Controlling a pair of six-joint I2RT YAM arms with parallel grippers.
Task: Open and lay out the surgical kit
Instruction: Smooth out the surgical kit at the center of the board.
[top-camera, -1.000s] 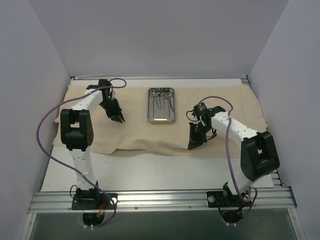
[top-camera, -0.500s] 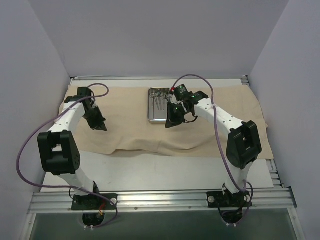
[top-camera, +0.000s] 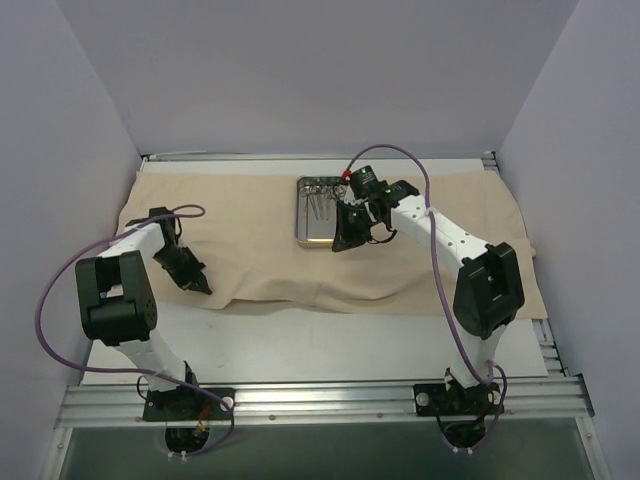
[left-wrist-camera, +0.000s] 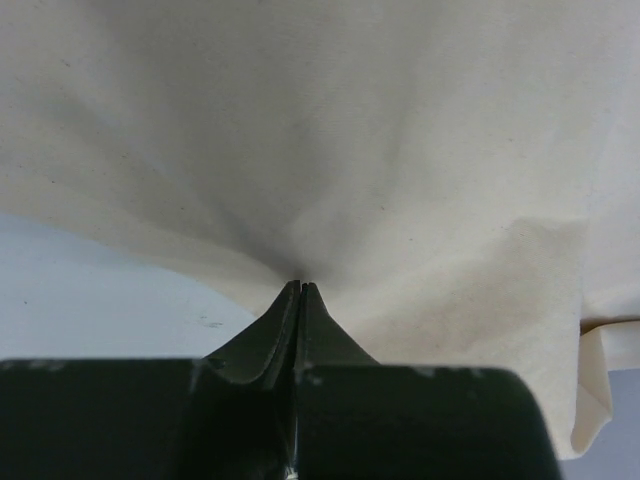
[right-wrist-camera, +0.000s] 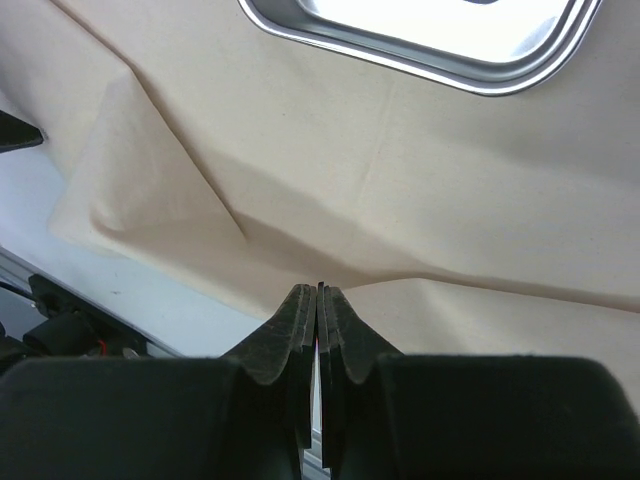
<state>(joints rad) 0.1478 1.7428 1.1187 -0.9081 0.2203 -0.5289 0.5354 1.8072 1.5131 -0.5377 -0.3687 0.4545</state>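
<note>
The beige cloth wrap (top-camera: 260, 225) lies spread across the table. The shiny steel tray (top-camera: 322, 242) sits on it at the back middle, with thin silver instruments (top-camera: 325, 200) inside. My left gripper (top-camera: 203, 289) is at the cloth's front left edge. In the left wrist view it (left-wrist-camera: 300, 284) is shut on that edge, and the creases of the cloth (left-wrist-camera: 350, 130) run to its tips. My right gripper (top-camera: 338, 247) is by the tray's front right corner. In the right wrist view it (right-wrist-camera: 318, 287) is shut in the air above a raised ridge of cloth (right-wrist-camera: 450, 180), with the tray rim (right-wrist-camera: 400, 60) just beyond.
Bare white table (top-camera: 300, 345) lies in front of the cloth, ending at an aluminium rail (top-camera: 320, 400) that carries both arm bases. Grey walls close in the left, right and back. A purple cable loops from each arm.
My left gripper moved from the cloth's middle left toward the front left edge. My right gripper moved from the cloth's front edge back to the tray's corner, then stayed there.
</note>
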